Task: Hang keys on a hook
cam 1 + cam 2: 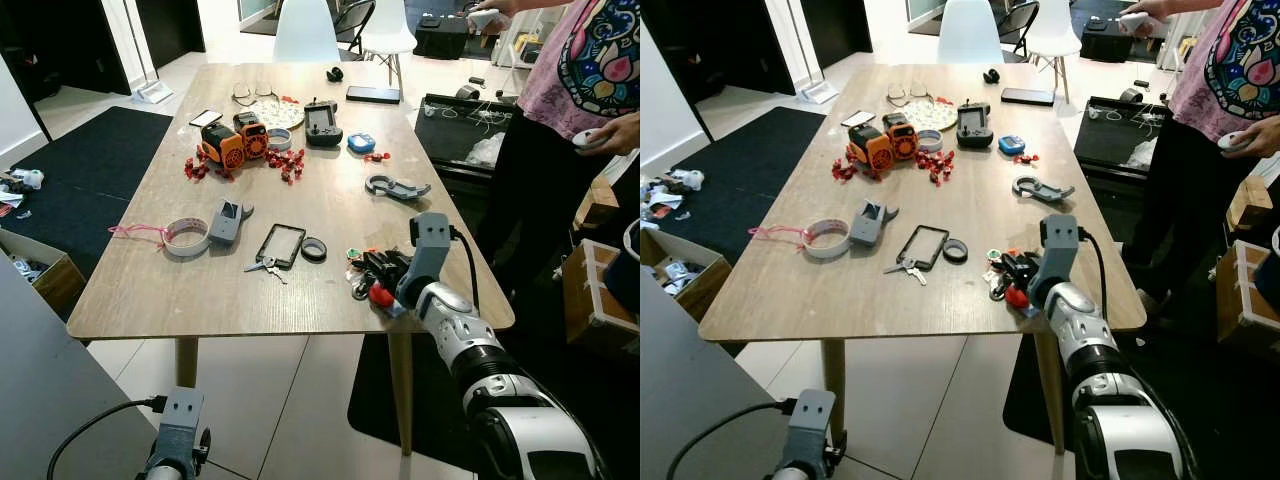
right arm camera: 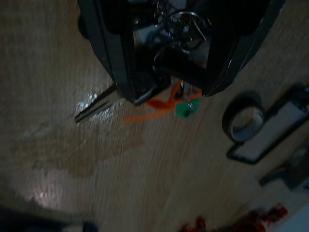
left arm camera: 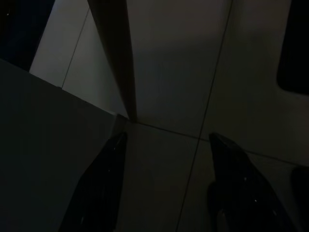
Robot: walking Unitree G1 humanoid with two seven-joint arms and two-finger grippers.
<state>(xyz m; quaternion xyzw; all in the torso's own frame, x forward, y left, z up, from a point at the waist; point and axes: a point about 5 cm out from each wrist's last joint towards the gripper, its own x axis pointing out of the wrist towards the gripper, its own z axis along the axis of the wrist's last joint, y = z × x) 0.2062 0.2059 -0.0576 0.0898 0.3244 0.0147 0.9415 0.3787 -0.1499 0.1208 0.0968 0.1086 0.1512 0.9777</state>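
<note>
Wooden table (image 1: 330, 215) seen from the robot's head, with the right gripper (image 1: 385, 277) lowered onto a bunch of keys (image 1: 366, 270) that lies near the table's near right corner, just beside the edge. In the right wrist view the two black fingers (image 2: 113, 53) stand on either side of the bunch, with key rings, an orange strap and a small green tag (image 2: 184, 110) between and just past their tips, and one silver key blade (image 2: 94, 107) jutting out flat on the wood; the fingers are narrowed around the bunch, though the dim picture does not settle whether they grip it firmly. A second, smaller set of keys (image 1: 262, 265) lies well apart, touching a dark phone case (image 1: 281, 244) beside a black ring (image 1: 314, 249). The left gripper (image 3: 164, 183) hangs idle below table height with its fingers spread wide over the floor tiles. A person (image 1: 570, 110) stands at the table's far right. The judged step is the pick-up; a grey, carabiner-like hook lies on the table beyond the bunch. Risks from here: the loose bunch may be caught by a single ring and swing or slip out on lifting; the flat blade may drag on the wood; and, being so near the edge, a nudge from the fingers could push the keys off the table
</note>
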